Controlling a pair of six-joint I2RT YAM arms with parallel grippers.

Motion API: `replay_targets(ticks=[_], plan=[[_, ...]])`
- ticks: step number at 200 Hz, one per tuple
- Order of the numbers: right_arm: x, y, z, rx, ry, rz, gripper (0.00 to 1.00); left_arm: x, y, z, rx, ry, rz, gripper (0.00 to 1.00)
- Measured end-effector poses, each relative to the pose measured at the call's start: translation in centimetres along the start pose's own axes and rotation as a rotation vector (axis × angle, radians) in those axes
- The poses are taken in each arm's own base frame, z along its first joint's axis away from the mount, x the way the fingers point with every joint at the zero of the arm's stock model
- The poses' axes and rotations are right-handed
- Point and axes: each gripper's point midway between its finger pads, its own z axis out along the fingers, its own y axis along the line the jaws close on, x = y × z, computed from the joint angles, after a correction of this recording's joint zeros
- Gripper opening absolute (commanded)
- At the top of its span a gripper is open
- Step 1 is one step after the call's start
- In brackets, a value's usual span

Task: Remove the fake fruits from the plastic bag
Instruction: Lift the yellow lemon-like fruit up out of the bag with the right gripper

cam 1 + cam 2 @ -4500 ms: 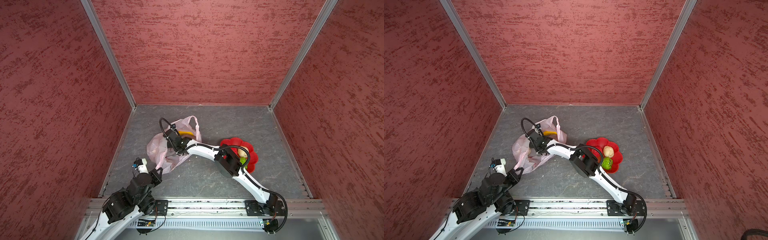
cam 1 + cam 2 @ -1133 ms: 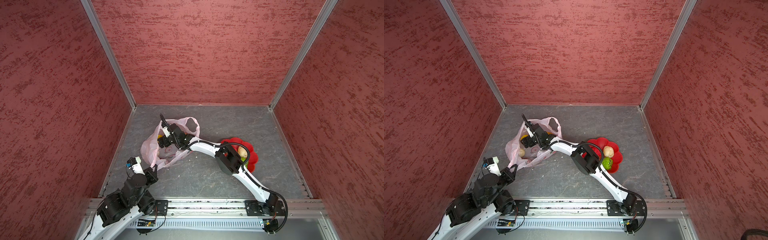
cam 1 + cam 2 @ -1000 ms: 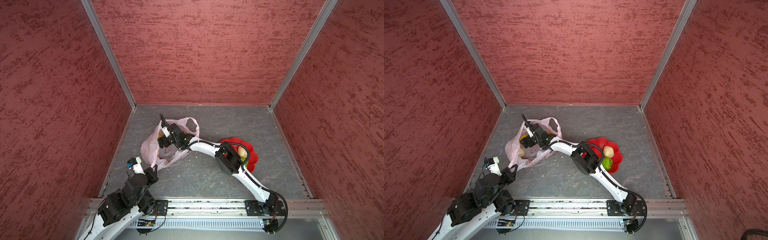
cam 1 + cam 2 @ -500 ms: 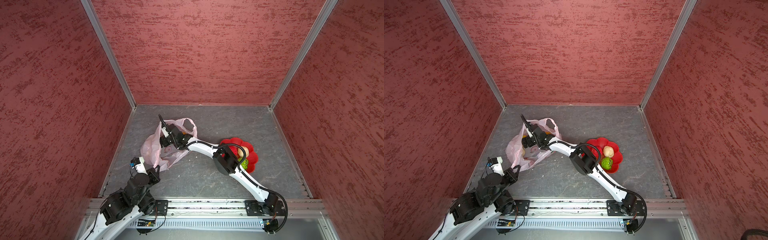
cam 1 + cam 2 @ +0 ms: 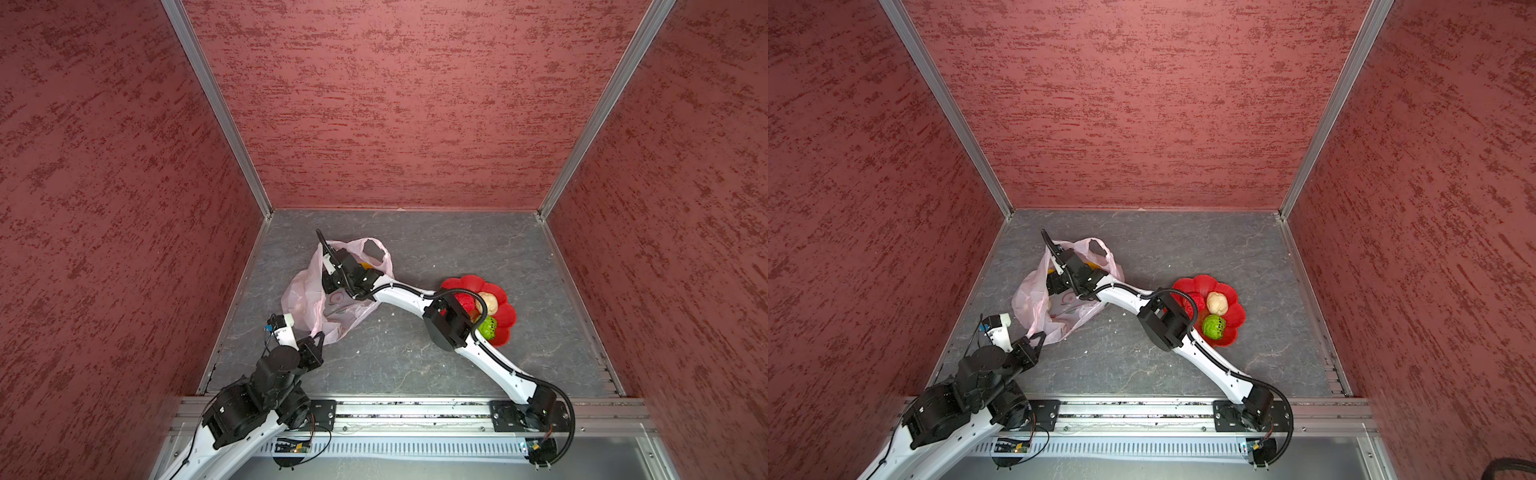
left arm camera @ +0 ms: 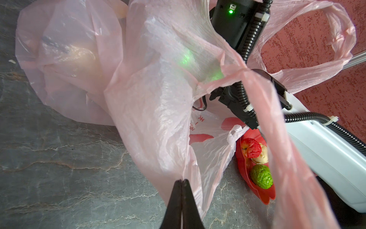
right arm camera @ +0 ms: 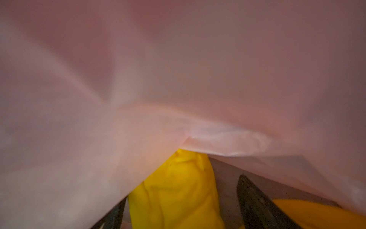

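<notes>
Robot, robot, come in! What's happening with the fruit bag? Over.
Left gripper shut on plastic bag edge. Right gripper open inside bag, straddling yellow fruit. Film sags over it.

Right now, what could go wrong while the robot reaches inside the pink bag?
1. The pink plastic bag sags over the yellow fruit that sits inside the open right tool, so it might pinch plastic and drag the bag.
2. The left tool is shut on only a thin edge of the bag; a tug could slip or tear it.
3. The right arm's elbow sits close by the red plate of fruits and could bump it when pulling back.
</notes>
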Motion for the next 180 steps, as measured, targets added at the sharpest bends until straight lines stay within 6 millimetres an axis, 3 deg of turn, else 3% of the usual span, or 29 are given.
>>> replay_targets(ticks=[108, 180], plan=[[0.2, -0.7, 0.3, 0.007, -0.013, 0.041, 0.48, -0.1, 0.6, 0.0, -0.029, -0.012, -0.01, 0.0], [0.9, -1.3, -1.6, 0.04, -0.013, 0.037, 0.4, -1.1, 2.3, -0.4, -0.109, -0.072, -0.046, 0.0]])
